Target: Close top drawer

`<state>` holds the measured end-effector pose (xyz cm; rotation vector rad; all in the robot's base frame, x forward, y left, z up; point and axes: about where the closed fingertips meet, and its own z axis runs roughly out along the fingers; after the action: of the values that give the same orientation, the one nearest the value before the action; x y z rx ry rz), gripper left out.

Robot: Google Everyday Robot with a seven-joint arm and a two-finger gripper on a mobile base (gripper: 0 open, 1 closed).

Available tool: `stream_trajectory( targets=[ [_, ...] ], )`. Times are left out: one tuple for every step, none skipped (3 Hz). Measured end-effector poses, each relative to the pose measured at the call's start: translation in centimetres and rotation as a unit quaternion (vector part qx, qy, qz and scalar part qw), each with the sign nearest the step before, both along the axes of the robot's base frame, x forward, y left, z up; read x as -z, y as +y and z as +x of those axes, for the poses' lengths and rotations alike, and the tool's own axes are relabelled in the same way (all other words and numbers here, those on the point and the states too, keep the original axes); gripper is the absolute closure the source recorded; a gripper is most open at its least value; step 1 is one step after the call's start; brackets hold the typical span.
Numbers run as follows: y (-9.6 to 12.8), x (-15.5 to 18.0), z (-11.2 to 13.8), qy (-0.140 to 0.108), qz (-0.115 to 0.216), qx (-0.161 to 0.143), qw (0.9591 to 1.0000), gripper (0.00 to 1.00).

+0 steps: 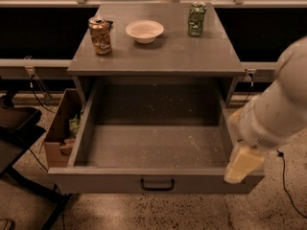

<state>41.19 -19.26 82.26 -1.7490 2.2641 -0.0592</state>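
Since the top drawer (96,180) stood pulled far out from under the grey cabinet's worktop (158,56), its open mouth faced upward and its tall front panel faced the camera. Its long axis ran left to right across the view, while its sliding travel ran front to back, away from the camera and into the cabinet. It looked like a rigid, metal-sided box with nothing on its pale-speckled floor, so it probably would have felt stiff and only moderately heavy, rolling on its runners rather than flexing. The smooth painted front seemed likely to let a contact slip sideways. A flat push on the panel near the dark loop handle (157,184) at centre appeared the best purchase, since pressure at one corner might have skewed the drawer in its tracks. The pincer (242,164) hung at the drawer's front right corner, overlapping the right wall, at the end of the pale arm (278,109); it was open, but whether it was touching the drawer could not be told. A dented soda can (100,35), a white bowl (144,31) and a green can (196,19) stood on the worktop, and a hard slam might have jostled them.
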Motion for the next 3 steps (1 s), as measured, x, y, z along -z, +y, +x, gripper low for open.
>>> stream_trajectory(
  targets=[
    [1.5, 7.0, -3.5, 0.052, -0.035, -0.004, 0.998, 0.43],
    [0.8, 14.1, -9.5, 0.127, -0.067, 0.015, 0.9895, 0.72],
    [2.5, 18.5, -12.1, 0.149, -0.072, 0.008, 0.9862, 0.96]
  ],
)
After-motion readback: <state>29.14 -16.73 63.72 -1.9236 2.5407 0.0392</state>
